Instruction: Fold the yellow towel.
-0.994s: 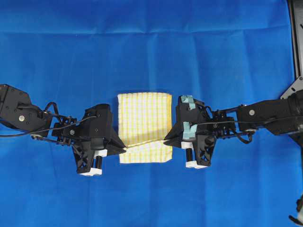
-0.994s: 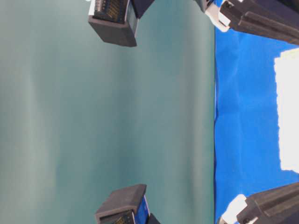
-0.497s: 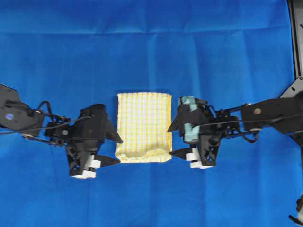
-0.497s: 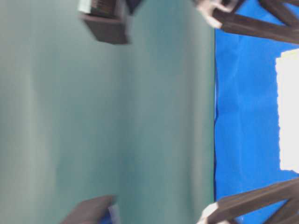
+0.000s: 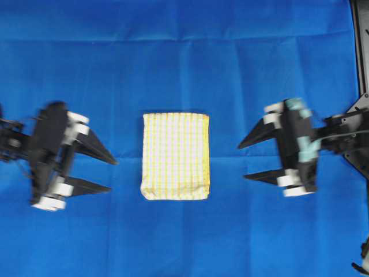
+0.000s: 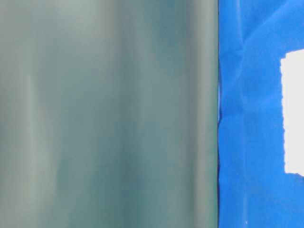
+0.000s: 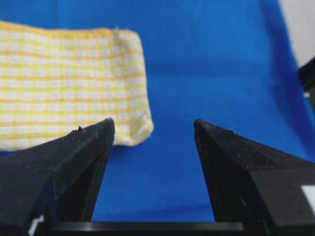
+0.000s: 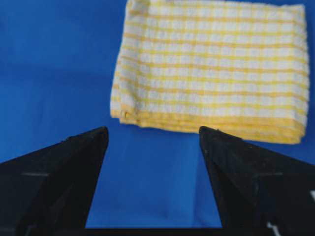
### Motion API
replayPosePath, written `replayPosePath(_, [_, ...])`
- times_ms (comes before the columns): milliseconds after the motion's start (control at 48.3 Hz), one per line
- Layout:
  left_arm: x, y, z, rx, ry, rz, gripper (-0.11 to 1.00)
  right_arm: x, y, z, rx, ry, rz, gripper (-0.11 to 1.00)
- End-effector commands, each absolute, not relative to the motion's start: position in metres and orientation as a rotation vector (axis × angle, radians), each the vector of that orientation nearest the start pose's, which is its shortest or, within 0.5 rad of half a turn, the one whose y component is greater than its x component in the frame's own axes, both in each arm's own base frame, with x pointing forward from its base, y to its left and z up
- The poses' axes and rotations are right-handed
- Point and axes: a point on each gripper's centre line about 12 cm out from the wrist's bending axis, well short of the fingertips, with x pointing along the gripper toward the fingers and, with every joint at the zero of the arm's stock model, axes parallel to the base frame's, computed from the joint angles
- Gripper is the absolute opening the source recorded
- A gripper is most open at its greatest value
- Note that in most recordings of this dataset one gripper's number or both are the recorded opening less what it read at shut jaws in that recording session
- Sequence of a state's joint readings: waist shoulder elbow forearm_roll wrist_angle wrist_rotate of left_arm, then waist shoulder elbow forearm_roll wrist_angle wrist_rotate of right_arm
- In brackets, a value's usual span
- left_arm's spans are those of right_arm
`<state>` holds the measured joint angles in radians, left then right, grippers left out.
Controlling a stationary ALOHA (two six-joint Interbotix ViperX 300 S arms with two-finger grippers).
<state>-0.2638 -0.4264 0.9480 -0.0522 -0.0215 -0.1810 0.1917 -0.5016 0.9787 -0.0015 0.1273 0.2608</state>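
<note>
With the yellow towel (image 5: pixel 175 156) lying folded mid-surface on the blue cloth (image 5: pixel 184 57), both the left pincer (image 5: pixel 108 175) and right pincer (image 5: pixel 245 160), released and empty, should retreat level without snagging it.

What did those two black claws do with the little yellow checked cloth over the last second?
Both let go. The left gripper and the right gripper, pinched on the near edge of the folded yellow-and-white checked towel a second ago, opened and drew back to their own sides, leaving clear gaps. The lifted near edge dropped flat. The towel stayed where it was, a neat rectangle on the blue cloth.
</note>
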Motion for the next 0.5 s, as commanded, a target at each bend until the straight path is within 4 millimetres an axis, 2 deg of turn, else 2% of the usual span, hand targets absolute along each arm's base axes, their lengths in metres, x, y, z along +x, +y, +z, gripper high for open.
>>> replayPosePath(0, [0.268, -0.072, 0.24, -0.167, 0.433, -0.211, 0.59, 0.253, 0.05, 0.23, 0.192, 0.557, 0.12, 0.74])
replayPosePath(207, [0.232, -0.061, 0.252, -0.135, 0.341, -0.225, 0.59, 0.215, 0.041, 0.246, 0.168, 0.488, 0.13, 0.73])
replayPosePath(476, [0.196, -0.044, 0.244, -0.073, 0.269, -0.205, 0.58, 0.178, 0.031, 0.238, 0.175, 0.424, 0.118, 0.73])
